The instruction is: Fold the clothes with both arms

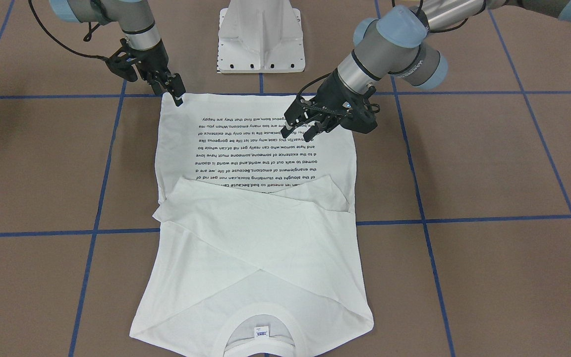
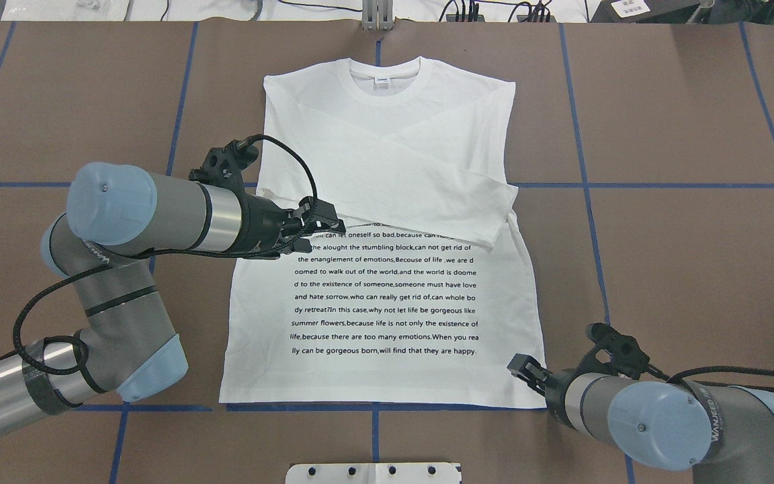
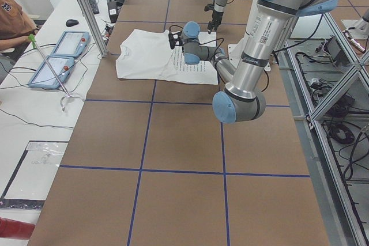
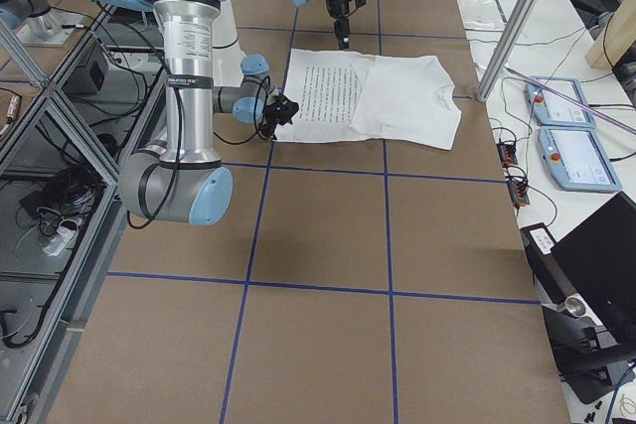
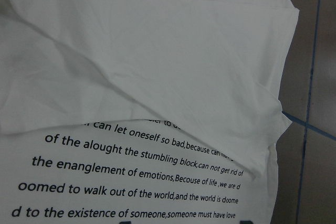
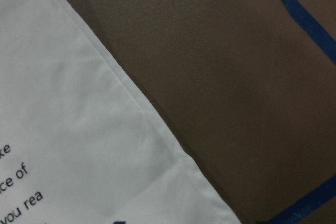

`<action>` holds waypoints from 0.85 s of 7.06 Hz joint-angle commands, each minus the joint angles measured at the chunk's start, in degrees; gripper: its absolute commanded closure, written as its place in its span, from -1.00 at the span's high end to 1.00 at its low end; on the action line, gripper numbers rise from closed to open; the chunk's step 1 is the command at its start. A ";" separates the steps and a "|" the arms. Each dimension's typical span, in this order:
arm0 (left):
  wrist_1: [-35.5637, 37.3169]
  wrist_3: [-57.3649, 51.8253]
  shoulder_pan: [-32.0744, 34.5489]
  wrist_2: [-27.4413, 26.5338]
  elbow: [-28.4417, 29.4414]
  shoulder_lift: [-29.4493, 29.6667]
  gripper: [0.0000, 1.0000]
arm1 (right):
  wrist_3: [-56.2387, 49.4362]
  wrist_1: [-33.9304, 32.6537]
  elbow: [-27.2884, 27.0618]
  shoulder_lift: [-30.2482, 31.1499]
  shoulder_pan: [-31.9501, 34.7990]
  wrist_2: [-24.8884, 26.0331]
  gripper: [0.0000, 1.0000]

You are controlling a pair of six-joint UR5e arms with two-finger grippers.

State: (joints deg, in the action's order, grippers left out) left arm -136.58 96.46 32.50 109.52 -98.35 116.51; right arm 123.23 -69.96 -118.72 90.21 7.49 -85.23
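The white long-sleeved shirt [image 1: 256, 238] lies flat on the brown table, printed text up, with both sleeves folded across the chest. Its collar [image 1: 260, 317] and neck label [image 1: 260, 331] are at the far end from the robot. It also shows in the overhead view [image 2: 387, 154]. My left gripper [image 1: 308, 130] hovers open and empty over the shirt's left side, near the sleeve cuff [image 2: 316, 230]. My right gripper [image 1: 175, 94] is at the hem's right corner [image 2: 520, 367], jaws wide apart, holding nothing. The right wrist view shows that corner [image 6: 79, 129] lying flat.
The white metal pedestal base [image 1: 260, 37] stands just behind the hem, between the arms. Blue tape lines [image 1: 464, 218] cross the brown table. In the exterior left view, tablets [image 3: 57, 56] and a seated person's arm are beyond the table's far edge.
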 commanded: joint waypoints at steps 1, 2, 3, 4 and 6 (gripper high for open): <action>0.00 0.04 0.01 -0.01 0.00 0.03 0.50 | 0.17 0.00 0.07 0.23 -0.55 -0.03 0.62; 0.00 0.04 0.01 -0.01 0.00 0.03 0.50 | 0.26 0.00 0.07 0.23 -0.64 -0.03 0.57; 0.00 0.04 0.01 -0.09 0.00 0.03 0.50 | 0.35 0.00 0.16 0.23 -0.90 0.06 0.21; 0.00 0.04 0.01 -0.09 0.00 -0.05 0.50 | 0.35 0.00 0.07 0.14 -0.90 0.15 -0.69; 0.00 0.30 0.10 -0.09 -0.17 -0.06 0.51 | 0.35 0.09 0.07 0.14 -1.08 -0.11 -1.00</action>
State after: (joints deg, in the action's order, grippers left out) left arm -136.58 96.61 32.55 109.43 -98.44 116.46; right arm 123.57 -69.94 -118.61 90.36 6.55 -85.19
